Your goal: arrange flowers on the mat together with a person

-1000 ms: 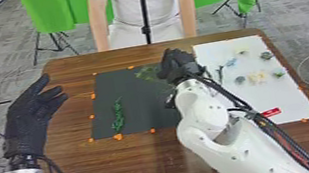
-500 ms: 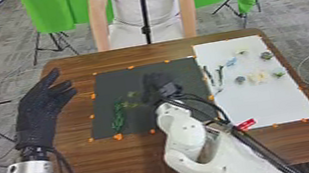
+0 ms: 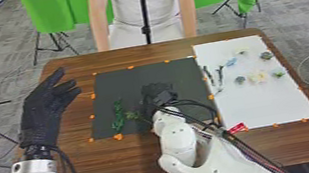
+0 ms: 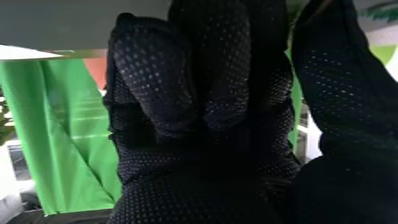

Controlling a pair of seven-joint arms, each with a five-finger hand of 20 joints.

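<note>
Placing seems near: the right hand (image 3: 159,93) has bent fingers pinching a leafy sprig (image 3: 132,115) over the mat (image 3: 177,71); next, let go

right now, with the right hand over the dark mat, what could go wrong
The light green sprig at the right hand lies close to the dark green stem on the dark mat, so the two could tangle or overlap. The black cables loop loosely by the mat's right edge, and might brush the thin stems on the white sheet if the arm swings right.
</note>
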